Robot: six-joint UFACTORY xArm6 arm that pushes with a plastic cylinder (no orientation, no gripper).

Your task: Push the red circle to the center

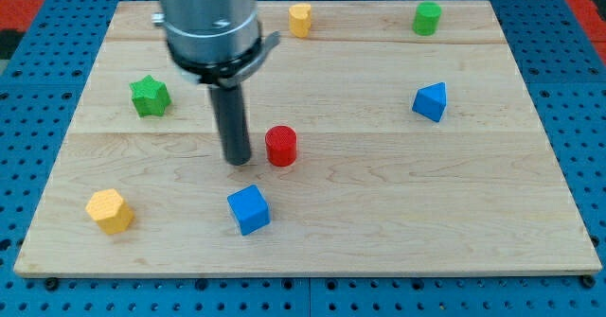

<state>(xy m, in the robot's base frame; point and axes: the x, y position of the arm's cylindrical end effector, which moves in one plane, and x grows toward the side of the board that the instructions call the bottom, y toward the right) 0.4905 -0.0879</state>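
The red circle is a short red cylinder standing on the wooden board, a little left of the board's middle. My tip is just to the view's left of it, a small gap apart or barely touching; I cannot tell which. The dark rod rises from the tip to the grey arm body at the view's top.
A blue cube lies below the red circle. A yellow block is at the lower left, a green star at the left, a yellow heart and a green cylinder at the top, a blue block at the right.
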